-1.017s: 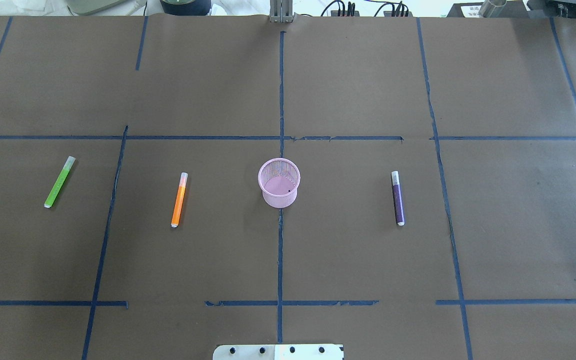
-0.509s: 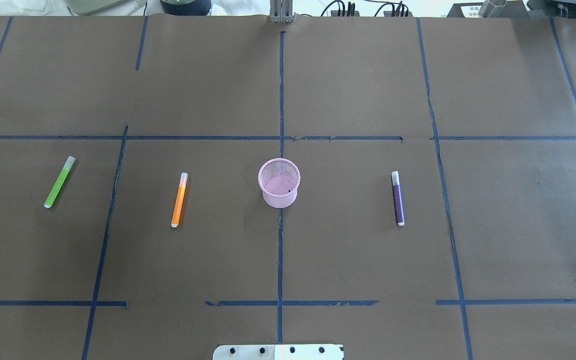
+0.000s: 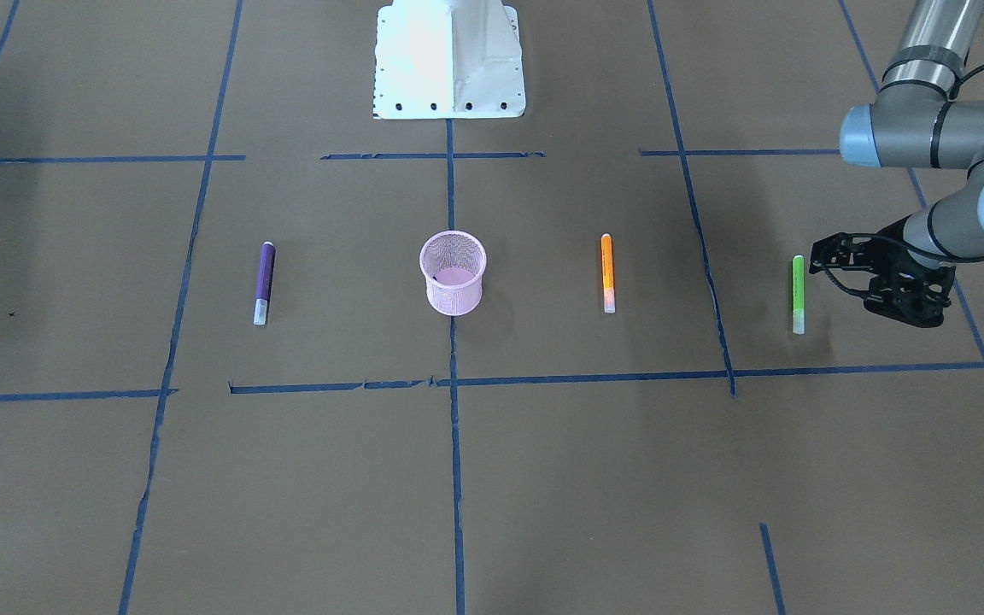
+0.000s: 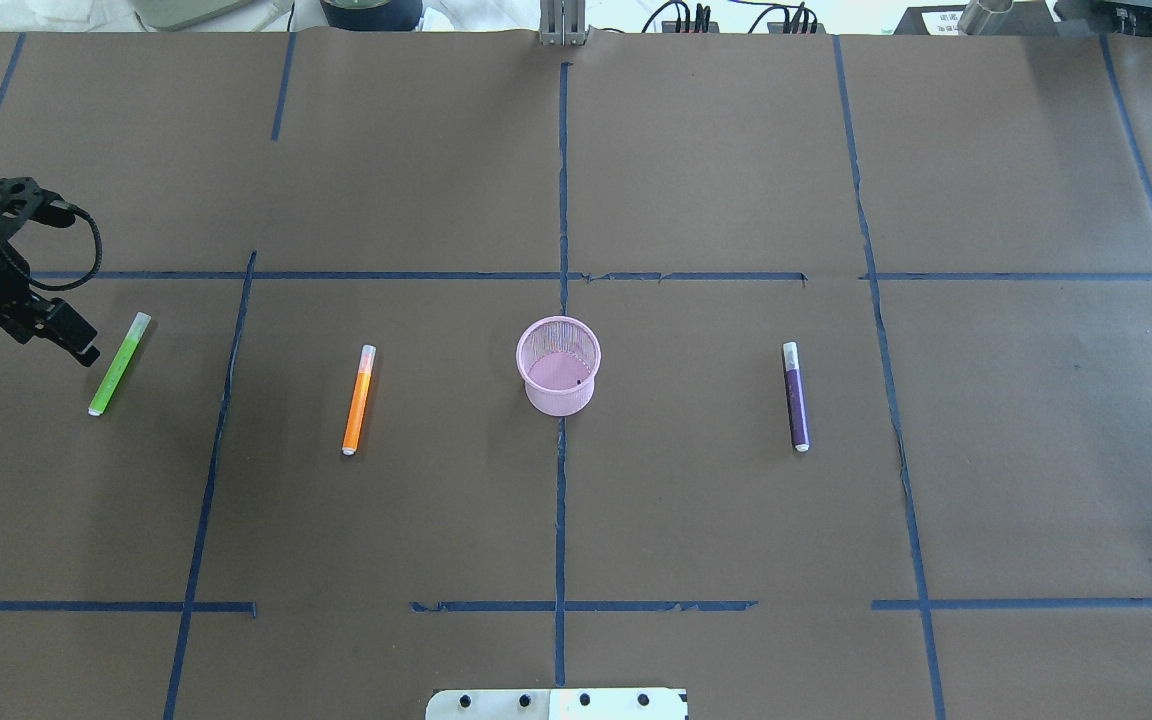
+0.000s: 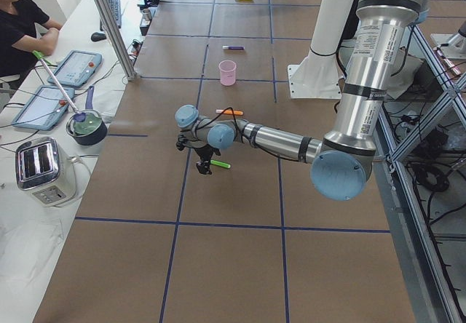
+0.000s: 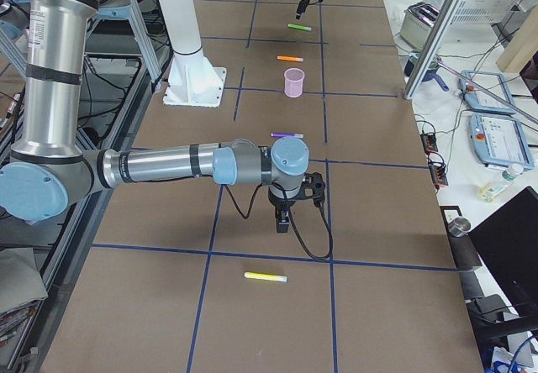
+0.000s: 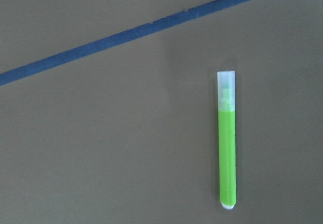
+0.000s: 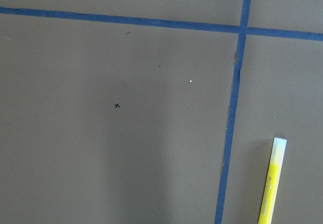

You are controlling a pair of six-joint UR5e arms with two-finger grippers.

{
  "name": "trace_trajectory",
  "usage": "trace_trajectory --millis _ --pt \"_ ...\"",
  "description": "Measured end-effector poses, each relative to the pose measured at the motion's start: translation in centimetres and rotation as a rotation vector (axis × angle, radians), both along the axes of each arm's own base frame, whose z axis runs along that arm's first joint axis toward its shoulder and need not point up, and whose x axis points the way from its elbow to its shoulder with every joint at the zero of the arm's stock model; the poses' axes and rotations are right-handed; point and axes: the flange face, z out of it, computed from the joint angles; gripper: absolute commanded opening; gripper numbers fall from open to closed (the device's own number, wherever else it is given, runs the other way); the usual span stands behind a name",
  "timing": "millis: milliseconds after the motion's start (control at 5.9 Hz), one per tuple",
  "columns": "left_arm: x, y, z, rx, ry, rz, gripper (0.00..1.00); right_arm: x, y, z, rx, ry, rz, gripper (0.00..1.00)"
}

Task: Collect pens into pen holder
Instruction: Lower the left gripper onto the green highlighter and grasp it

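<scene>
Green pen (image 4: 119, 363) just beside left fingers (image 4: 74, 338).

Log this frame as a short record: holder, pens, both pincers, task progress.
pen holder: upright at centre of table, no pen inside
green pen: lying flat, robot's far left
orange pen: lying flat, between green pen and pen holder
purple pen: lying flat, right of pen holder
yellow pen: lying flat at the far right end, near right pincer
left pincer: close beside green pen, holding nothing; jaws cannot tell
right pincer: over bare table, seen only from the side; jaws cannot tell
progress: no pen collected yet
</scene>
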Motion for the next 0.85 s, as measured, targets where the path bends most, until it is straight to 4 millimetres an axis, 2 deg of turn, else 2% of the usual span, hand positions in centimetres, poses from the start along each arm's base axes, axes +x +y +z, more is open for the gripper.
trace_trajectory --millis 170,339,509,678,848 --pt "2.1 -0.3 -0.6 -0.017 -0.007 0.001 0.98 -0.3 -0.1 -0.1 0.004 -0.001 -0.007 1.00" --pt "3.2 -0.3 -0.8 -0.018 -0.014 0.006 0.94 -0.4 -0.1 -0.3 0.007 -0.001 -0.009 1.00" --pt "3.7 -0.3 -0.9 0.001 -0.030 0.007 0.86 -0.4 -0.1 -0.4 0.009 -0.002 -0.010 1.00" --pt "3.9 -0.5 -0.7 0.021 -0.048 0.004 0.84 -0.4 -0.1 -0.4 0.011 -0.003 -0.011 1.00" --pt "4.2 -0.9 -0.5 0.025 -0.057 0.004 0.74 -0.5 -0.1 -0.4 0.012 -0.003 -0.012 1.00"
